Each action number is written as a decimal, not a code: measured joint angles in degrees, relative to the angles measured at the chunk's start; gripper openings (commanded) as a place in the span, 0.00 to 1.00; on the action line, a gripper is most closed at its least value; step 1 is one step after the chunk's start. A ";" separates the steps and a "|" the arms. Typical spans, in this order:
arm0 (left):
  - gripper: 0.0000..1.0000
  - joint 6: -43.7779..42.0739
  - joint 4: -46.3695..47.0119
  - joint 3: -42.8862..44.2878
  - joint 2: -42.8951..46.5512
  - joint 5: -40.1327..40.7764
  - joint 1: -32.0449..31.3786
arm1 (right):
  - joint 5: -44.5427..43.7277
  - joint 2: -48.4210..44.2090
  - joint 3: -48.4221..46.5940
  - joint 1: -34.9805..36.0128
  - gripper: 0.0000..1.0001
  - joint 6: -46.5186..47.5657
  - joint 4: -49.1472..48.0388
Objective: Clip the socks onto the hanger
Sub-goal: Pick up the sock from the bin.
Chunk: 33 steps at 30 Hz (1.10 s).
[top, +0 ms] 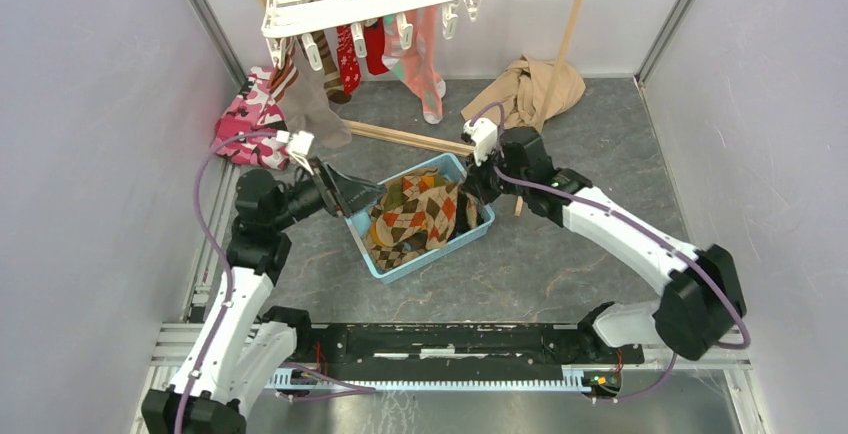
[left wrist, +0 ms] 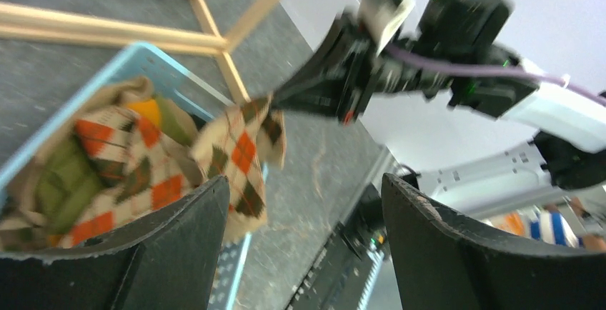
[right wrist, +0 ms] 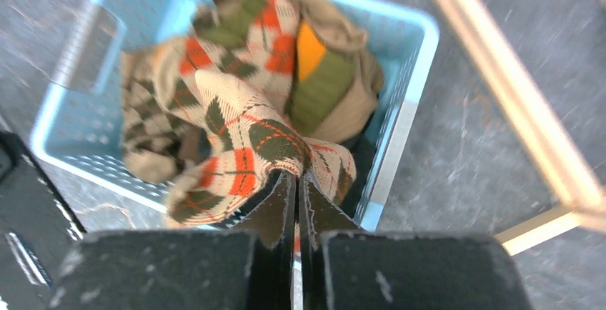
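Between pale walls [top: 90, 154], grey tabletop [top: 570, 274] with basket [top: 437, 252] of socks [top: 415, 209]

The end effector [right wrist: 296, 181] pinches a fold of argyle sock [right wrist: 229, 121] over the blue basket [right wrist: 423, 46], where an olive sock [right wrist: 323, 90] lies. A wooden pole [right wrist: 500, 88] crosses at right.
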<state>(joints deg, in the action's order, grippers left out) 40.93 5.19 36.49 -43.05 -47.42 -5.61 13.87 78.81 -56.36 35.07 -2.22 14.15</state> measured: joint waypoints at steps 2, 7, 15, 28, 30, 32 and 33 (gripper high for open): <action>0.83 0.00 0.04 -1.11 -0.20 0.87 -3.98 | 0.76 -2.75 -2.12 0.00 0.00 0.15 0.15; 0.84 0.11 2.86 -4.15 -2.21 5.53 -14.34 | 3.30 -9.73 -9.14 0.00 0.00 0.57 -1.25; 0.86 2.29 19.80 -9.03 -6.82 9.92 -18.40 | 7.13 -13.35 -12.46 0.00 0.00 0.55 -5.55; 0.90 4.81 32.79 -11.52 -5.33 11.91 -19.02 | 13.73 -12.39 -12.70 0.00 0.03 2.19 -6.64; 0.90 9.11 34.45 -11.34 -6.75 12.28 -19.02 | 15.32 -12.44 -12.57 0.00 0.03 4.09 -6.82; 0.90 15.17 35.98 -10.97 -9.03 12.48 -19.02 | 16.63 -12.59 -12.31 0.00 0.03 6.19 -6.80; 0.90 18.01 36.81 -10.95 -9.94 12.66 -19.02 | 17.33 -12.68 -12.17 0.00 0.03 7.41 -6.73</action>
<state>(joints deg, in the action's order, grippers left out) 58.94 42.00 25.54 -52.99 -34.76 -24.62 31.20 66.13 -68.53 35.07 5.19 7.42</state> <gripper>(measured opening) 0.903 0.032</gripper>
